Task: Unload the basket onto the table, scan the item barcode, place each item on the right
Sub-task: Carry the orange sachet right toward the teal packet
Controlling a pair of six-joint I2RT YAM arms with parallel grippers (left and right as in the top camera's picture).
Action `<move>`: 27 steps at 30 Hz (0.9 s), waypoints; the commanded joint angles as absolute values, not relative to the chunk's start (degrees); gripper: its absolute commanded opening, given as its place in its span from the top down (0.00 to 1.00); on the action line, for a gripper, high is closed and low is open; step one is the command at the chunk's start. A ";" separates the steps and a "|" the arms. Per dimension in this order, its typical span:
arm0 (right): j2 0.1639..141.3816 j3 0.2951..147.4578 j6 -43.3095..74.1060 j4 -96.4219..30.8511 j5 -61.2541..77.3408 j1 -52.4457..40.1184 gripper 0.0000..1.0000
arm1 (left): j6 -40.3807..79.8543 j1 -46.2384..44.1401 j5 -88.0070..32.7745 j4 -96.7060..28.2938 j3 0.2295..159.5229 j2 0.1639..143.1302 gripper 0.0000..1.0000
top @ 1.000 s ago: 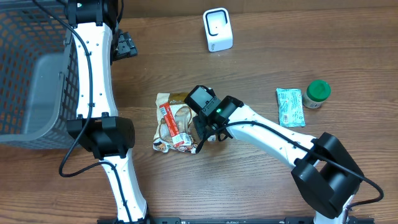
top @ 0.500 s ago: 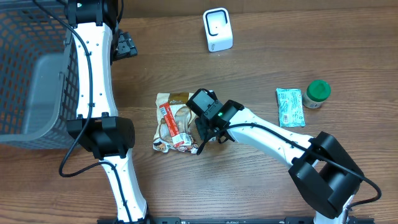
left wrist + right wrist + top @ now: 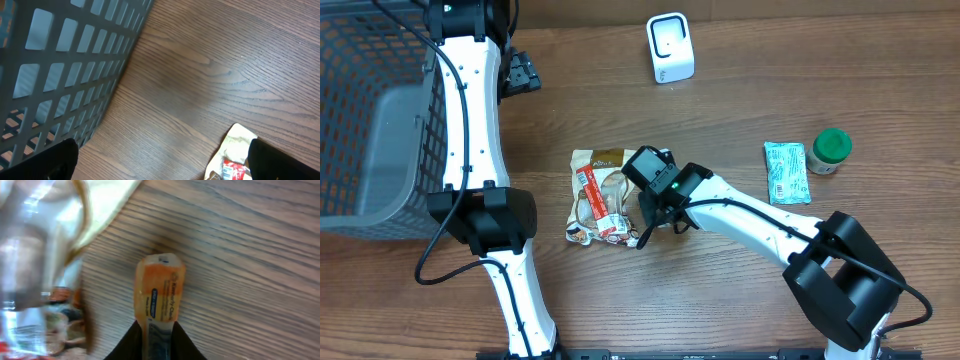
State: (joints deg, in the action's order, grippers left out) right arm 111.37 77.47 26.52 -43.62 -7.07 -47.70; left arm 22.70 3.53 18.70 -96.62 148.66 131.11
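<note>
A grey mesh basket [image 3: 370,130] is sitting at the far left, its grey floor showing. The left gripper [image 3: 165,162] is hanging beside it, jaws spread wide, holding nothing. Mid-table, the right gripper [image 3: 155,341] is pinching an orange sachet [image 3: 160,295] just beside a snack bag [image 3: 595,195]. A scanner [image 3: 670,47] is standing at the back. A green packet [image 3: 786,172] and a green-lidded jar [image 3: 831,150] are resting at the right.

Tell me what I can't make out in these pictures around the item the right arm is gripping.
- Orange sachet: hidden in the overhead view under the right gripper.
- Its barcode: in the right wrist view the print is blurred, and the lower end is pinched between the fingers.
- Snack bag: blurred and cut by the left edge in the right wrist view.
- Green packet: print too small in the overhead view.
</note>
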 commanded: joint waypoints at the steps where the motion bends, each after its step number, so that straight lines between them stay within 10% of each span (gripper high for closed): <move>1: 108.42 79.00 26.57 -45.65 -16.25 -45.58 0.89 | 22.72 3.57 19.44 -96.66 149.01 130.02 0.00; 27: 106.52 68.88 19.53 -43.57 -25.28 -41.80 0.78 | 22.70 3.57 19.44 -96.66 149.01 130.02 0.00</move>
